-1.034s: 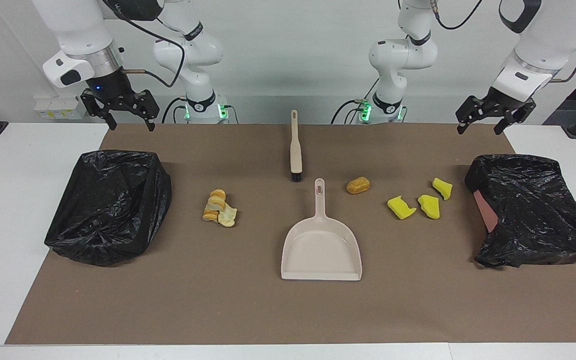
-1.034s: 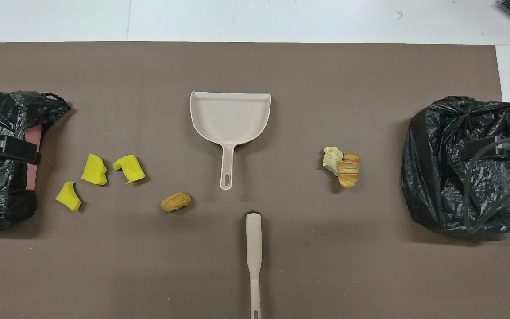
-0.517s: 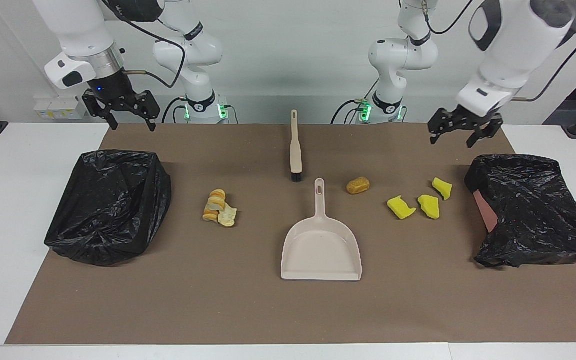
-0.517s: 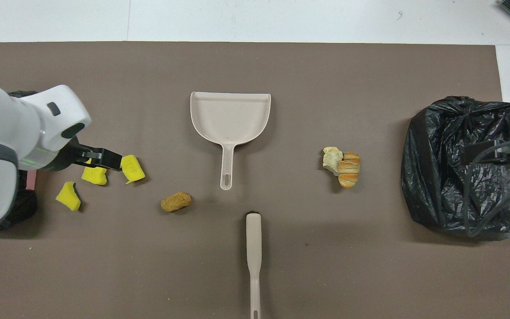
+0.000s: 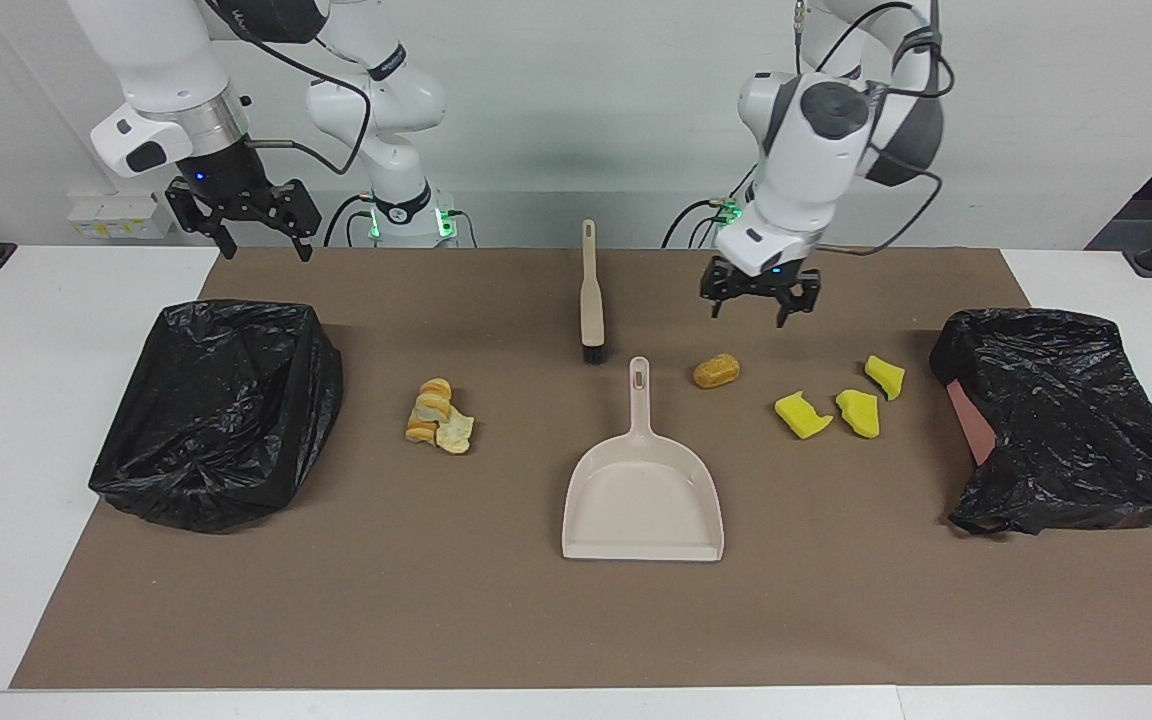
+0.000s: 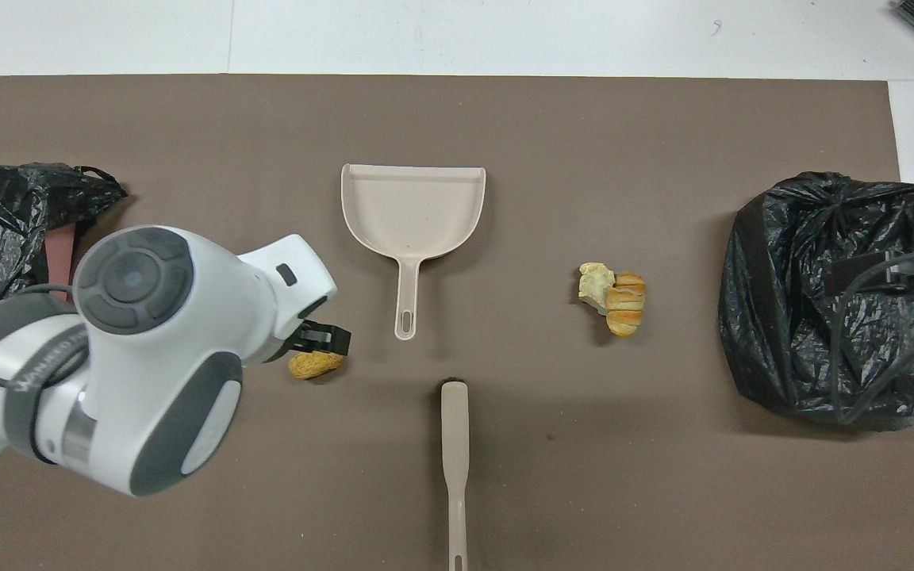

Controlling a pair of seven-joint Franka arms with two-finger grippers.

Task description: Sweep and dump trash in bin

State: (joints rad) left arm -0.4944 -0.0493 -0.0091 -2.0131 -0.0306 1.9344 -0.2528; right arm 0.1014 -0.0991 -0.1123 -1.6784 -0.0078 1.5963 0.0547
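Trash lies in three groups on the brown mat (image 5: pixel 536 620) covering the tabletop (image 5: pixel 26 420).

Sponge chunks (image 5: pixel 841 405): three yellow pieces in a loose row toward the left arm's end, just beside the black bag (image 5: pixel 1066 420) there. Their row runs along the tabletop's length. In the overhead view the left arm hides them.

Lump (image 5: pixel 716 371): golden-brown, oblong, its long axis roughly along the tabletop's length and slightly skewed. It lies between the sponge chunks and the dustpan (image 5: pixel 643 490) handle, clear of both.

Bread pieces (image 5: pixel 439 415): a small tan-and-cream pile toward the right arm's end, between the dustpan and the second bag (image 5: pixel 221 410). The pile's long axis runs roughly across the tabletop; whether the pieces overlap or merely touch is hard to tell.

Dustpan: mid-tabletop, handle pointing toward the robots, open mouth toward the edge away from them. No trash in it.

Brush (image 5: pixel 590 295): in line with the dustpan handle and nearer the robots, bristle end toward the dustpan, a short gap between them.

Left gripper (image 5: pixel 758 305): raised over the mat just beside the lump, on the side of it away from the robots, jaws spread and pointing down, holding nothing. From overhead its tip overlaps the lump's edge; the facing view shows it above, not touching.

Right gripper (image 5: pixel 256 235): waits raised over the right arm's end of the mat, near the second bag, jaws spread, empty.
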